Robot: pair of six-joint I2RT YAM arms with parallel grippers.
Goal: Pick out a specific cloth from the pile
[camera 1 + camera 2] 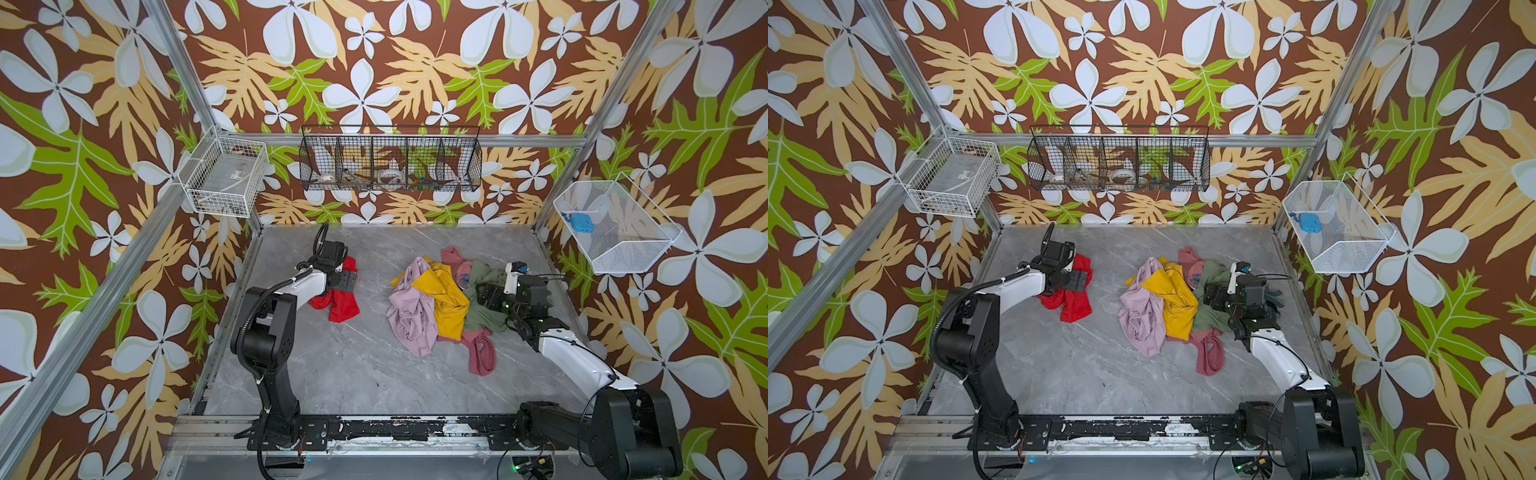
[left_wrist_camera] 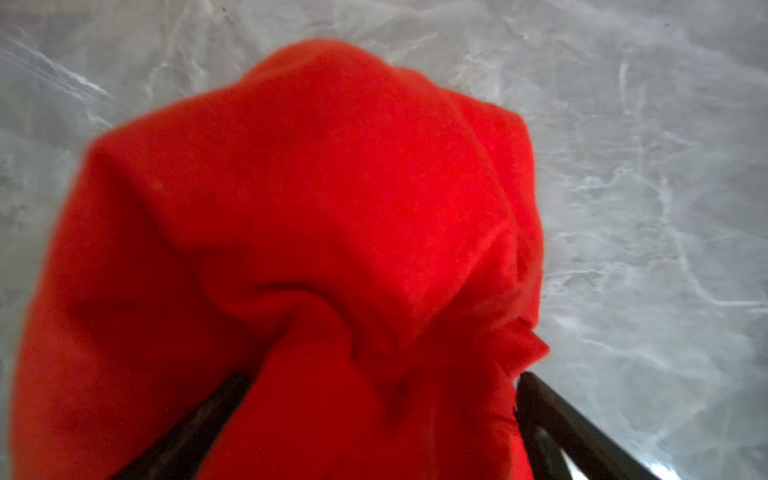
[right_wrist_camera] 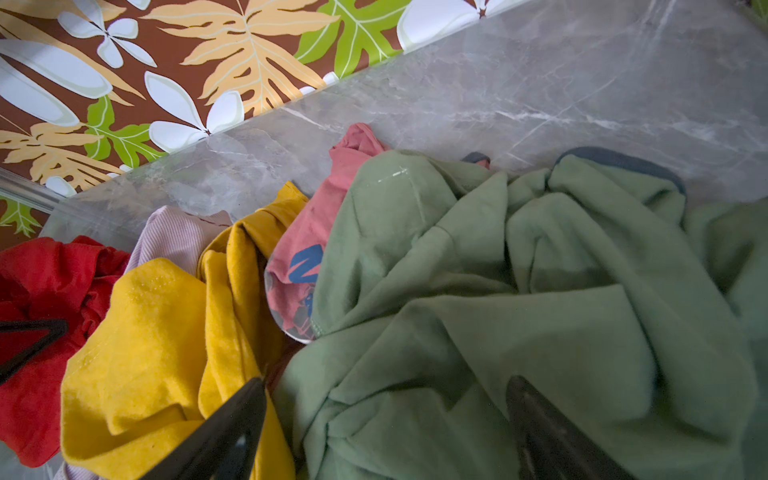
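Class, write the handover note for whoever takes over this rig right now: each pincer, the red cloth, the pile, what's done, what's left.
Left pincer: open, with its fingers on either side of the red cloth.
Right pincer: open over the olive green garment in the pile.
Red cloth: crumpled on the table, on the left side, apart from the pile.
Done: the cloth is out of the pile.
Left: probably only to lift the left arm clear of the cloth.

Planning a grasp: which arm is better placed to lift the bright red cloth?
Left: the left gripper, open, straddles the bright red textured cloth; the right gripper hovers over the olive green garment in the pile.
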